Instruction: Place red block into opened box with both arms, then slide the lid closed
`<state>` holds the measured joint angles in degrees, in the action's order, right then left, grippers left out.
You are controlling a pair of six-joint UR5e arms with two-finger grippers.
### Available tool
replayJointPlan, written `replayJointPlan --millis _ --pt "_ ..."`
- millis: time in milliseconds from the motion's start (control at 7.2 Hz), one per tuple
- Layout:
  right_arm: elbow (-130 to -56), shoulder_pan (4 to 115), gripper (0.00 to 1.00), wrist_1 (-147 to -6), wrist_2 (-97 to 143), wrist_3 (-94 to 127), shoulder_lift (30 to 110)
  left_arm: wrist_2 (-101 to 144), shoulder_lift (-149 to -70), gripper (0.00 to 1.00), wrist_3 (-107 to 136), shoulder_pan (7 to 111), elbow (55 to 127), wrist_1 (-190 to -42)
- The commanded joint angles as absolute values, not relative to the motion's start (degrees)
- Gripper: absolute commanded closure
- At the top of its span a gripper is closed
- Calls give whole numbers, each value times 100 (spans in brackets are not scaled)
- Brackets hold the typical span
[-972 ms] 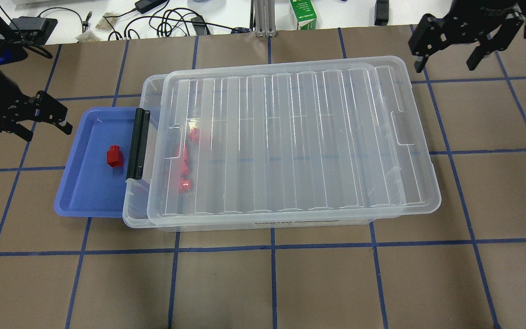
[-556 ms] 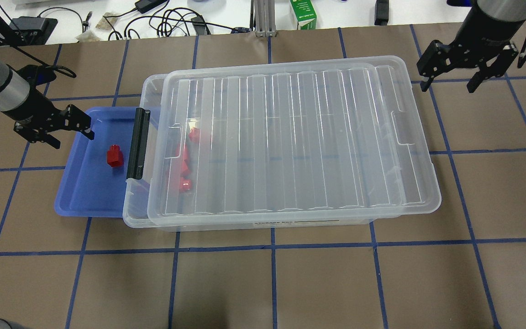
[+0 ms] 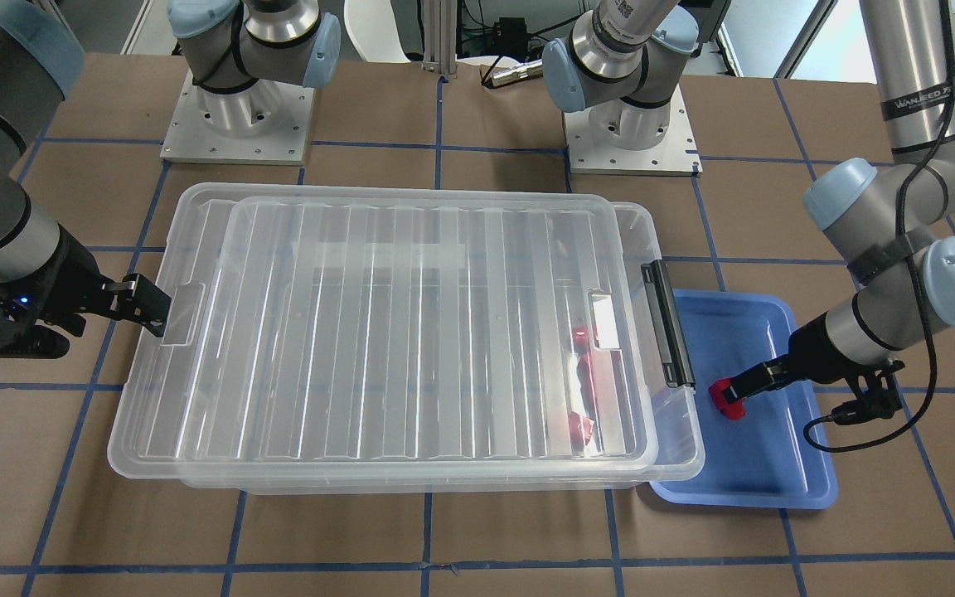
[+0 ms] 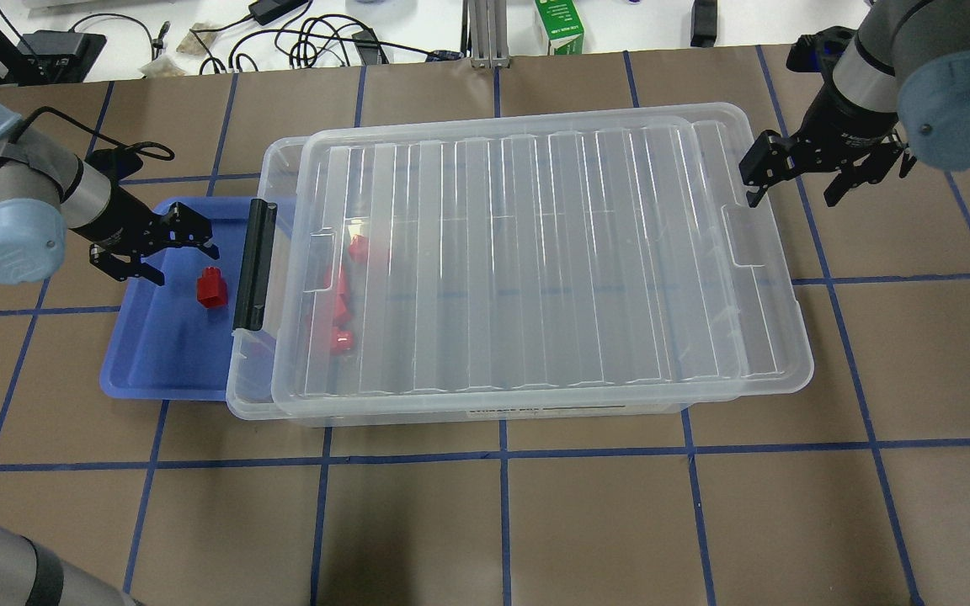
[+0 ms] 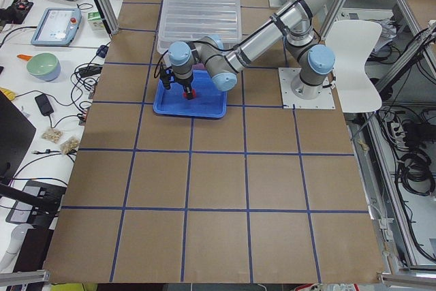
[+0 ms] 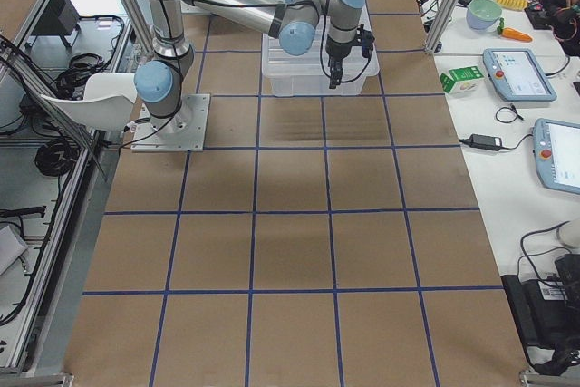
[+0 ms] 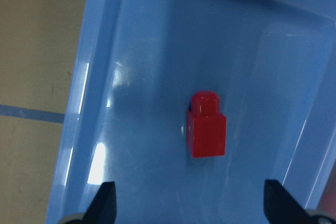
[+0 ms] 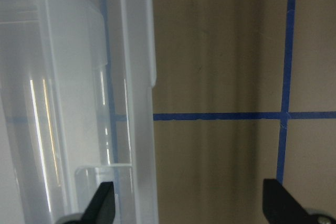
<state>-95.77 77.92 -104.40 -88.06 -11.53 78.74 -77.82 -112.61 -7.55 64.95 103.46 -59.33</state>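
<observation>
A red block (image 4: 210, 288) lies alone in the blue tray (image 4: 148, 353), and fills the centre of the left wrist view (image 7: 208, 129). My left gripper (image 4: 184, 263) hangs open just above and behind it, touching nothing. The clear box (image 4: 279, 160) has the ribbed lid (image 4: 535, 252) resting on it, shifted right, so a narrow strip stays uncovered by the black latch (image 4: 254, 263). Several red pieces (image 4: 338, 295) show through the lid. My right gripper (image 4: 791, 199) is open at the lid's right short end, one fingertip (image 8: 102, 203) over the plastic edge, the other over the table.
The blue tray butts against the box's latch end. Cables and a green carton (image 4: 559, 25) lie on the white surface beyond the table's far edge. Both arm bases (image 3: 237, 116) stand behind the box in the front-facing view. Blue tape lines grid the brown tabletop.
My left gripper has moved right, from outside the tray to over it near the red block. My right gripper has come down and left to the lid's right end. Both stayed open.
</observation>
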Motion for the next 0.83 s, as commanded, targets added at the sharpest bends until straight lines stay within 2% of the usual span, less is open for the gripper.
replayJointPlan --millis 0,139,417,556,694 --pt "-9615 7796 0 -10468 -8807 -1222 7787 -7725 -11364 0 -242 6574 10362 -5915" --pt "-9607 7796 0 -10468 -8815 -1230 7752 -7752 -11390 0 -203 6574 10362 -5924" --pt "-9589 7778 0 -10677 -8824 -1475 7734 -8645 -11583 23 -107 6592 10362 -5898" --pt "-9571 7752 0 -10792 -8859 -1555 7682 -8640 -11619 23 -114 6592 10388 -5889" --pt "-9563 7717 0 -10802 -8877 -1573 7664 -8474 -11637 33 -106 6592 10371 -5889"
